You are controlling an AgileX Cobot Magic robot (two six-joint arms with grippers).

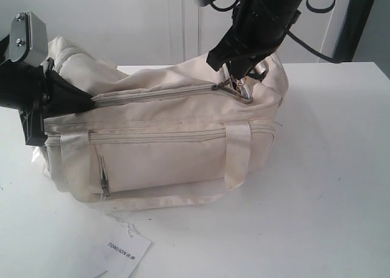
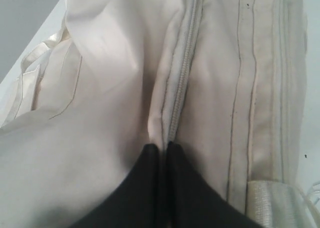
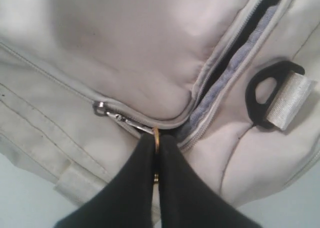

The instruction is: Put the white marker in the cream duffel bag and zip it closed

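The soft cream fabric duffel bag is lying on the white table. The left gripper is pinching its fabric; the right gripper is clamping the metal zip pull. The zip's end stretch is gaping. The slim white marker is not showing, presumably inside.

Black arms, tapered black fingers, grey screwed bracket, dark cables

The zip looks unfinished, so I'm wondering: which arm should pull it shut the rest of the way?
Right. The right gripper is shut on the zipper pull, beside the open stretch of the cream duffel bag. The left gripper only pinches fabric at the far end, bracing.
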